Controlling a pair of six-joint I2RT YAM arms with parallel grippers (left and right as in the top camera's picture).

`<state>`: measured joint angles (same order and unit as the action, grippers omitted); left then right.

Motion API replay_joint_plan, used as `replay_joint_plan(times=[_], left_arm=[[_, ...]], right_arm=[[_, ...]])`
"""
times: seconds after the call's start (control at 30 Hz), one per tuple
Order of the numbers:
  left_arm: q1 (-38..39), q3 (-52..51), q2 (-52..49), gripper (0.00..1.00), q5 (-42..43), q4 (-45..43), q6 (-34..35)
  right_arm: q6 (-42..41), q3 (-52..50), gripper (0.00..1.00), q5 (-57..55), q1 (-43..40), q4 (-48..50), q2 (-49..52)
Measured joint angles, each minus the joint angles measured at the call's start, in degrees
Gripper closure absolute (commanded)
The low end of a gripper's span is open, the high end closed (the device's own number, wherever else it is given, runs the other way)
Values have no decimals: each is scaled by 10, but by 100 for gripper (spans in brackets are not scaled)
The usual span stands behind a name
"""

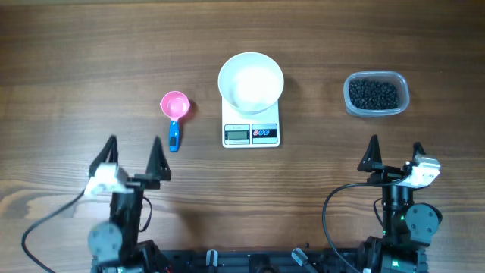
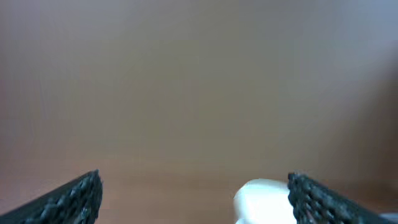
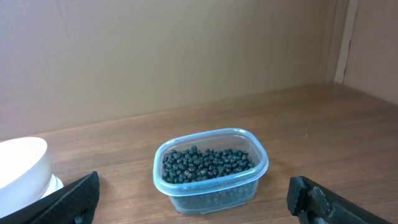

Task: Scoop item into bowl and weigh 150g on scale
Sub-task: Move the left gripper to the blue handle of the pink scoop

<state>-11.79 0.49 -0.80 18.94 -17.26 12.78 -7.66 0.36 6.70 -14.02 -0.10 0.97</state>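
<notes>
Nothing is scooped yet: the bowl [image 1: 251, 82] sits empty on the scale [image 1: 251, 134], the black beans [image 1: 372, 94] lie in the clear tub [image 1: 377, 73], the pink scoop [image 1: 175, 106] lies untouched, and the left gripper [image 1: 134, 144] and right gripper [image 1: 395, 144] are wide open.

overhead: straight down, whole table [image 1: 76, 45]
left wrist: low, close, blurred
right wrist: low, facing tub [image 3: 263, 167], bowl [image 3: 25, 171]; overhead shares both
</notes>
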Motion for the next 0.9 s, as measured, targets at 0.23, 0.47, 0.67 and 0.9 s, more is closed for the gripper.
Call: replay_joint_plan(times=[0.23,0.47,0.67,0.9], left_arm=[[0,2,-2,0,47,-142,72],[0,75,-69,0,137,-78,79],[-4,313,-193,0,209,251,16],[-6,489,-352,0,260,449,-67]], right_arm=[[0,0,0,-3,0,0,0],[0,0,0,-3,0,0,1],[0,0,0,-4,0,1,2],[0,0,0,-4,0,1,2]])
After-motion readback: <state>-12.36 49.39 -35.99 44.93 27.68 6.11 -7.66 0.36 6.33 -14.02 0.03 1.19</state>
